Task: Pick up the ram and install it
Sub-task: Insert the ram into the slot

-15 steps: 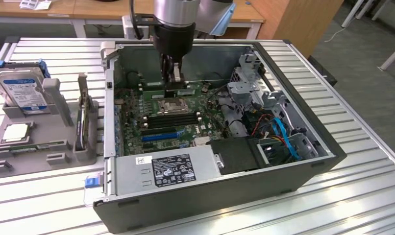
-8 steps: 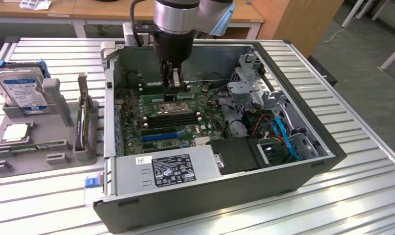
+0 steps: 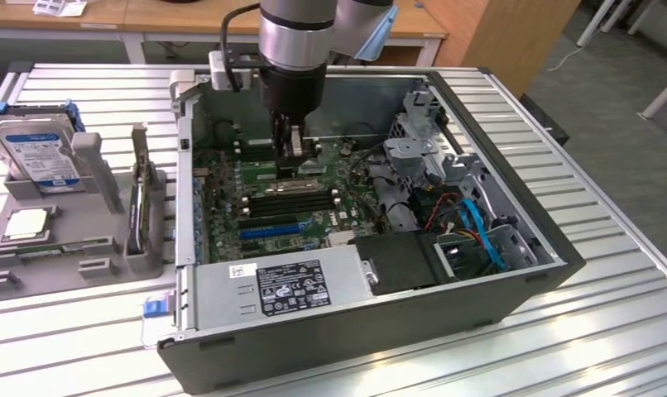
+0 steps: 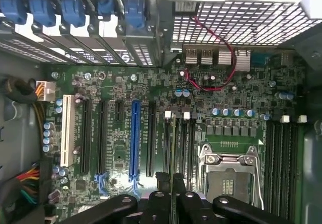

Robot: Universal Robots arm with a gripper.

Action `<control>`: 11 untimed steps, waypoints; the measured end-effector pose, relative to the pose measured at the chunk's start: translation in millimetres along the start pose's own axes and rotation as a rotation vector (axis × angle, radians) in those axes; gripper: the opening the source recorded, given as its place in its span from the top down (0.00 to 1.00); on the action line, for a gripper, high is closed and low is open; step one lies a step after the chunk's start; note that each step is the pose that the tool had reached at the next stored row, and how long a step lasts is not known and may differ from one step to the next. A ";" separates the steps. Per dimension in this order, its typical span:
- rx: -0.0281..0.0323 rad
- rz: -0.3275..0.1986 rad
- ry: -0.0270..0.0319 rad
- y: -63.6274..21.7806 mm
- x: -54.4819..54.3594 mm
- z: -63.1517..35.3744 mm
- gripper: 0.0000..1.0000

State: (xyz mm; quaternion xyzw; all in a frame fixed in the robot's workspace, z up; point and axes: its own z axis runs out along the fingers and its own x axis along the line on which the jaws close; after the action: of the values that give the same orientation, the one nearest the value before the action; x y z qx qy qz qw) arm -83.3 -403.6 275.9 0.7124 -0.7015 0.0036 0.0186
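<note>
- Clamped narrow, my pincer (image 4: 173,204) grips the long, thin, flat green circuit-board ram (image 4: 173,151) by its upper edge. That leaves the contact edge free underneath to meet a slot.
- I hold the ram edge-down and parallel to the narrow black plastic memory slots (image 4: 183,143) with white end clips, close above them. I judge it lined up but not seated; which slot it sits over I cannot tell.
- Just beside those slots is the square silver metal processor socket (image 4: 229,176).
- Both belong to the green motherboard (image 4: 216,90), which lies flat in the bottom of the dark grey metal computer case (image 3: 367,331). The case has its side panel off, which is why my arm reaches straight down into it.
- The case rests on the slatted silver metal table (image 3: 598,331).
- Toward the exterior view's left, a grey plastic holder (image 3: 91,269) keeps the boxy hard drive with the blue-white label (image 3: 35,153) upright and the square silver-topped processor chip (image 3: 25,223) flat. Both are well apart from my pincer.
</note>
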 end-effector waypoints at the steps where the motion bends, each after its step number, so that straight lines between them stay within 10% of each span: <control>1: -0.0001 0.000 0.0001 0.0 0.0 1.8 0.86; 11: -0.0002 0.006 0.0000 -0.4 -0.6 20.1 0.86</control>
State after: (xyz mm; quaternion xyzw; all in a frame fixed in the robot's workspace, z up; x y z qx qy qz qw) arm -83.3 -403.6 255.8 0.7104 -0.7035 0.0036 0.0186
